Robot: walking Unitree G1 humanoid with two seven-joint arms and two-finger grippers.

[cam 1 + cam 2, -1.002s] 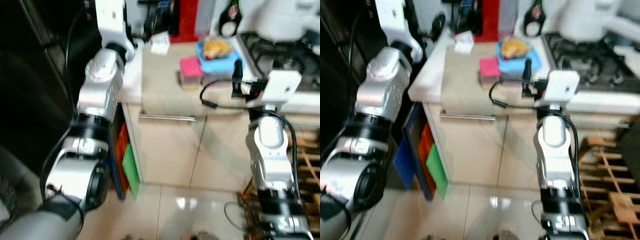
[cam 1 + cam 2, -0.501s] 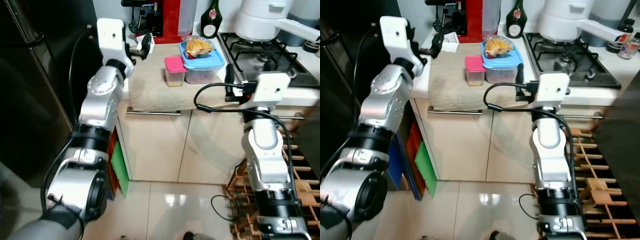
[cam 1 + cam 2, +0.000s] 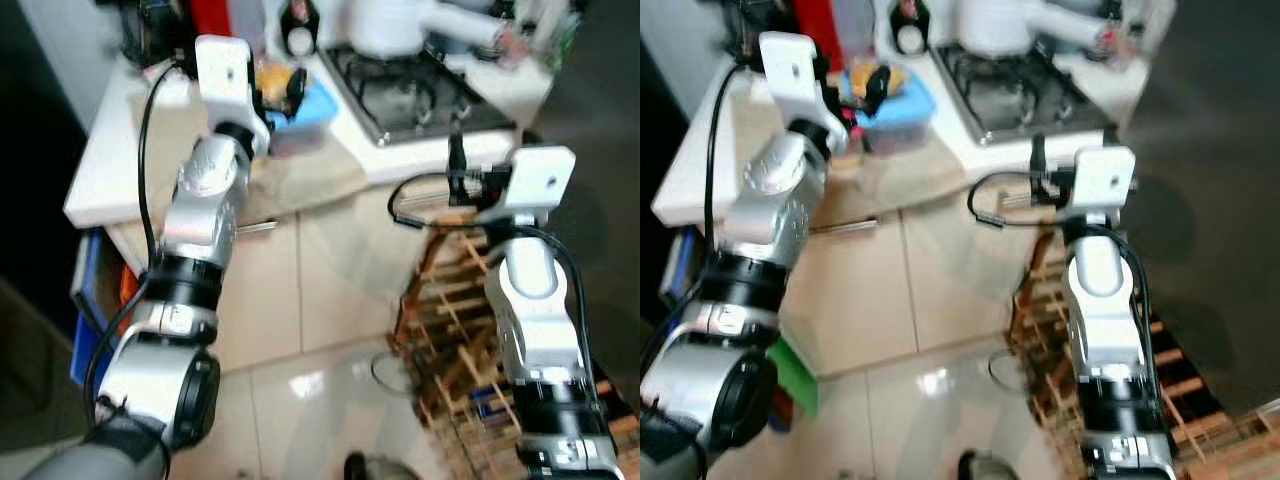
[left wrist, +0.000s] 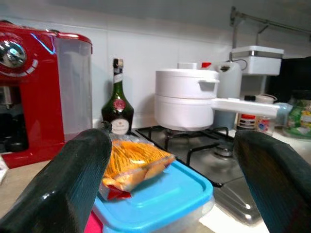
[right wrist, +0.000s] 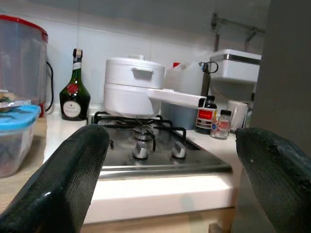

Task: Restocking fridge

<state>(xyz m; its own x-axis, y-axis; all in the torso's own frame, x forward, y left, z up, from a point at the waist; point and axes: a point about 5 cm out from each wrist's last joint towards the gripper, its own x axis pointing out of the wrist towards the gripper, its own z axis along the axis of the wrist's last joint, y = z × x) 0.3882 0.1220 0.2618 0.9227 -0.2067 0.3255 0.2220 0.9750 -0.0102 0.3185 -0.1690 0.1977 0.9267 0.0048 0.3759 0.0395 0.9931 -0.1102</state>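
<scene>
Both grippers are up at counter height. From the head views, blurred, our left gripper [image 3: 290,88] hovers over the counter [image 3: 110,170] beside the blue-lidded container [image 3: 305,105], while our right gripper [image 3: 457,160] sits in front of the counter edge below the stove [image 3: 420,90]. A wooden rack [image 3: 450,320] stands on the tiled floor [image 3: 300,380] by our right arm.

Through the left wrist view, our two left fingers [image 4: 73,179] stand wide apart with nothing between them. Beyond them the container [image 4: 155,199] carries an orange snack bag [image 4: 131,162] on its lid, with a red coffee machine [image 4: 34,92], a dark bottle [image 4: 116,107] and a white pot [image 4: 187,99] behind.

Through the right wrist view, our right fingers [image 5: 58,184] are likewise spread and empty, facing the stove [image 5: 146,150], the pot [image 5: 133,87] and the bottle [image 5: 74,90].
</scene>
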